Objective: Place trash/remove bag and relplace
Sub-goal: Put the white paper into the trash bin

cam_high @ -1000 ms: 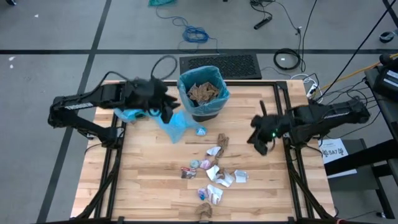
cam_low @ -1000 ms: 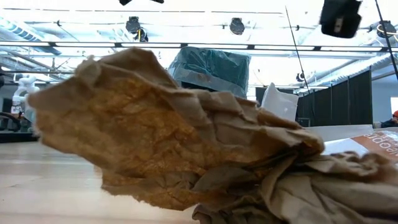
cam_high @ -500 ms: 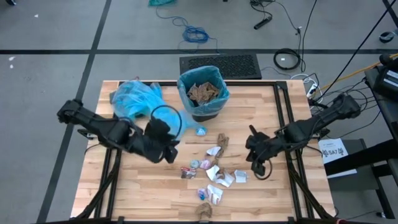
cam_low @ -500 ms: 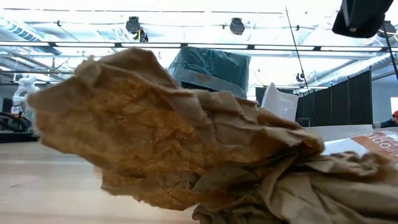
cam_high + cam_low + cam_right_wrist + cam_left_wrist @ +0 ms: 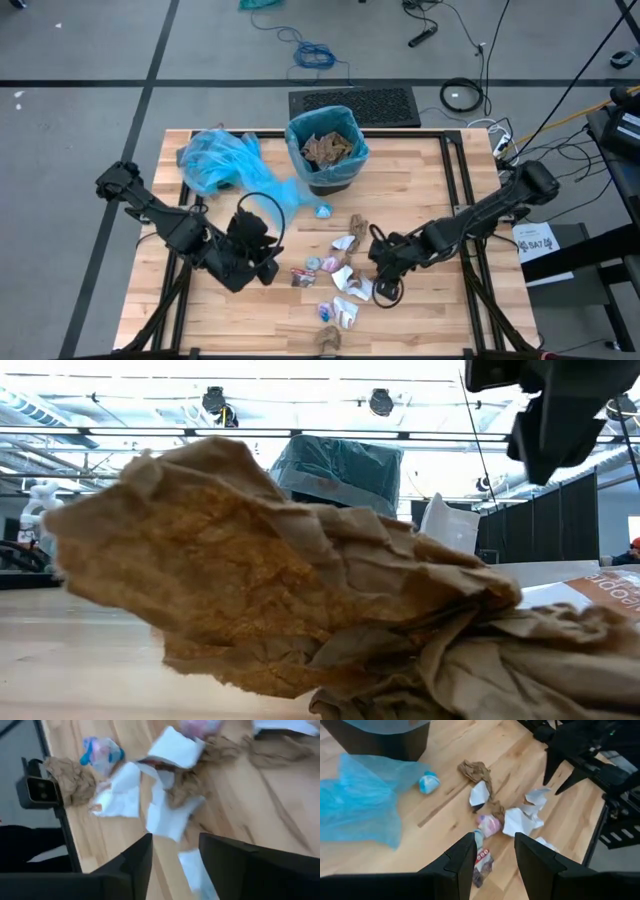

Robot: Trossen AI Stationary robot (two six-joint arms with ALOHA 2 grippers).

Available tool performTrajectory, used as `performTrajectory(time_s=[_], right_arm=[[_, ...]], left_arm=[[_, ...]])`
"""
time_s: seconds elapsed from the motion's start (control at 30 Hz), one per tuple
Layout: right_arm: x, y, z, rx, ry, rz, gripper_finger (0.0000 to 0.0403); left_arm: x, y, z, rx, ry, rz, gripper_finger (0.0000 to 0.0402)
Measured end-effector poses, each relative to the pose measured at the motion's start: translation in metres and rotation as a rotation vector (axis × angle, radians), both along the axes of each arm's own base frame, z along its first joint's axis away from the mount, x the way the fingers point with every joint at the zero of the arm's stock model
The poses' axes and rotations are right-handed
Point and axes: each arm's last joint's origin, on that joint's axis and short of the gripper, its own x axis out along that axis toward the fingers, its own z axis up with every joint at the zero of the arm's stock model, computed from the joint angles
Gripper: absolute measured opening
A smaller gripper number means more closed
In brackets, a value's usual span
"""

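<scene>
Crumpled paper trash [image 5: 345, 280] is lying mid-table toward the near edge, in front of the bin [image 5: 327, 150]. Both grippers, left [image 5: 492, 851] and right [image 5: 175, 854], are hanging partly open over it, likely lining up grabs.

You are working in a robotics lab or test hall, not a home. Around your wooden desk [image 5: 240, 315] you see a grey concrete floor [image 5: 90, 40] with loose cables [image 5: 314, 52] and a black mat [image 5: 352, 102]. Across the desk you see ceiling beams with round lamps [image 5: 380, 401], dark partition walls [image 5: 560, 510] and a white machine [image 5: 38, 500] far off.
</scene>
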Motion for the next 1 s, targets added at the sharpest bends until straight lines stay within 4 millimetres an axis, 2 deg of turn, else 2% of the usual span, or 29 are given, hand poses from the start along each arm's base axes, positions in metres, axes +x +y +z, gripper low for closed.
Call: performTrajectory(time_s=[0.23, 0.47, 0.57, 0.63, 0.77, 0.9, 1.0], right_arm=[[0.016, 0.005, -0.034, -0.013, 0.095, -0.072, 0.0175], [0.031, 0.013, -0.061, 0.047, 0.126, -0.148, 0.0169], [0.032, 0.013, -0.074, 0.039, 0.191, -0.204, 0.0154], [0.031, 0.013, -0.079, 0.042, 0.225, -0.247, 0.0122], [0.03, 0.012, -0.074, 0.069, 0.219, -0.3, 0.0019], [0.026, 0.01, -0.054, 0.1, 0.176, -0.356, 0.0007], [0.023, 0.007, -0.027, 0.081, 0.131, -0.384, 0.0002]], left_arm=[[-0.019, -0.01, -0.007, 0.103, 0.085, -0.056, 0.0138], [-0.032, -0.016, -0.037, 0.158, 0.157, -0.09, 0.0138], [-0.04, -0.014, -0.048, 0.175, 0.179, -0.109, 0.0138], [-0.046, -0.009, -0.052, 0.172, 0.175, -0.11, 0.0138], [-0.058, 0.003, -0.052, 0.173, 0.149, -0.143, 0.0138], [-0.07, 0.015, -0.048, 0.163, 0.08, -0.187, 0.0138], [-0.076, 0.023, -0.05, 0.147, 0.023, -0.204, 0.0138]])
